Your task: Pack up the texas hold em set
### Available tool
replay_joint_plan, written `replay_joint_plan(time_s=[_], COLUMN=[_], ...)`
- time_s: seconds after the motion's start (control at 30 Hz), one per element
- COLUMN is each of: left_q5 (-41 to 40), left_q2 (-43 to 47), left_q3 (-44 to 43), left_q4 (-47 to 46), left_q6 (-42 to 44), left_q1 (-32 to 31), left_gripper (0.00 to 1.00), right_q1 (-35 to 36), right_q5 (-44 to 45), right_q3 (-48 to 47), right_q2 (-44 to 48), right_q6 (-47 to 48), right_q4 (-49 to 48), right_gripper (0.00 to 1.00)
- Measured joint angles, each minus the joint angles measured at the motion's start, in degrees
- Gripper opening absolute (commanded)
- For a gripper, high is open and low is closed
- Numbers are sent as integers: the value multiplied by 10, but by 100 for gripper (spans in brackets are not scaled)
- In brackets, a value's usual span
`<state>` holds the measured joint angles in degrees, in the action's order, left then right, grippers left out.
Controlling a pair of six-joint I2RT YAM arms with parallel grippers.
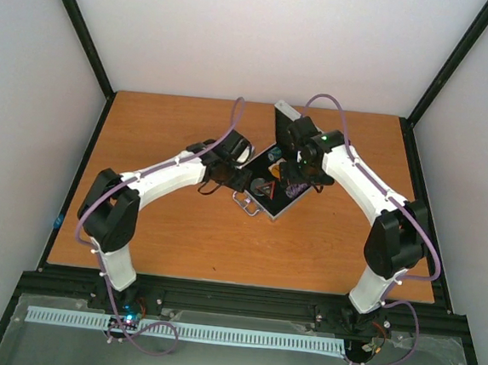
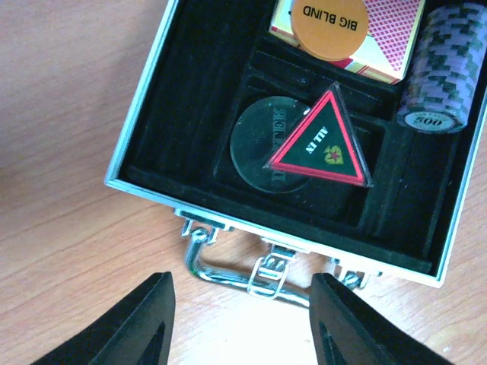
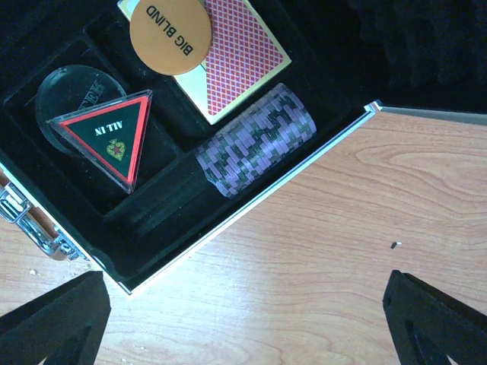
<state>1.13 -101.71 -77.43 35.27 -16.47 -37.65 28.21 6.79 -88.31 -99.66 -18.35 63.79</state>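
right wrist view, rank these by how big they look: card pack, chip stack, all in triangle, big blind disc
1. card pack, even though it is partly covered
2. purple chip stack
3. ALL IN triangle and orange BIG BLIND disc: too close to rank, and the frame edge clips the disc

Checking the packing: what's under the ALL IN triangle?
A clear round disc lies under the ALL IN triangle; the triangle hides part of its lettering.
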Motion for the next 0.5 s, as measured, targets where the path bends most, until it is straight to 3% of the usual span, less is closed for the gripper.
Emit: replay_joint_plan(time_s=[0.1,0.2,0.37,0.5], left_q5=[-5,-11,-19,-33], left_q2=[14,33,31,-35], left_q3=[0,0,-10,-73], left_q4=[10,19,42,82], left_q6=[4,7,7,14], left_q1=[9,31,103,148], left_gripper=[67,72,74,74], right_q1=[0,0,0,0], right_q5=[-3,-13,-30,-37], right_q3=[3,5,5,5], right_q2=[0,0,0,0], right_q6=[3,5,8,12], right_q4=[-2,-2,-6,-6], right_gripper=[100,100,100,100])
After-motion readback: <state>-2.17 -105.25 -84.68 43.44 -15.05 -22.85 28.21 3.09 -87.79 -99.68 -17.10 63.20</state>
